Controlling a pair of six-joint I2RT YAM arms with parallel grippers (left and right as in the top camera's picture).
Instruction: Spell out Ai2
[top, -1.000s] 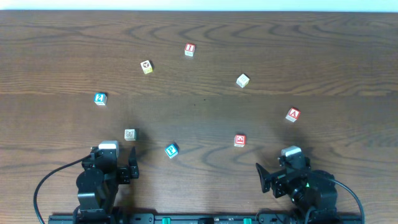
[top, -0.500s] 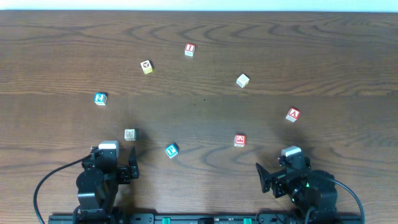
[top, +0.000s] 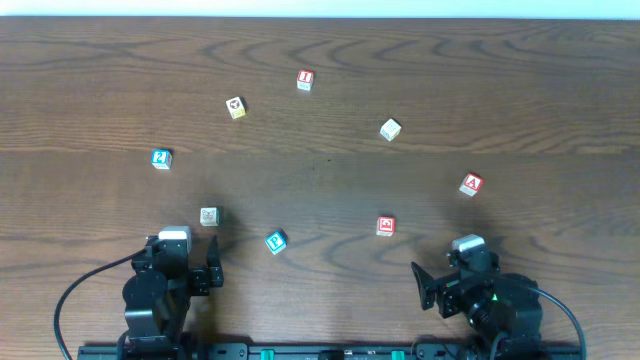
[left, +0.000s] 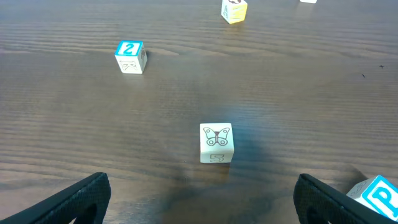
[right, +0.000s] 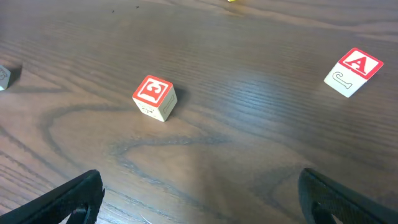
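blue wooden 2 cube (top: 161, 158): left on brown wooden bench (top: 500, 60) | red wooden I cube (top: 305, 79): rear centre | red wooden A cube (top: 471, 184): right, well apart from both

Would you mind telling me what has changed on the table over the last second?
Nothing visibly changed. The left end effector and right end effector rest open at the near edge, holding nothing, and the A block, I block and 2 block lie where they were.

Butterfly block (left: 216, 142), blue P block (top: 276, 241), yellow block (top: 236, 107), wooden table (top: 500, 80).
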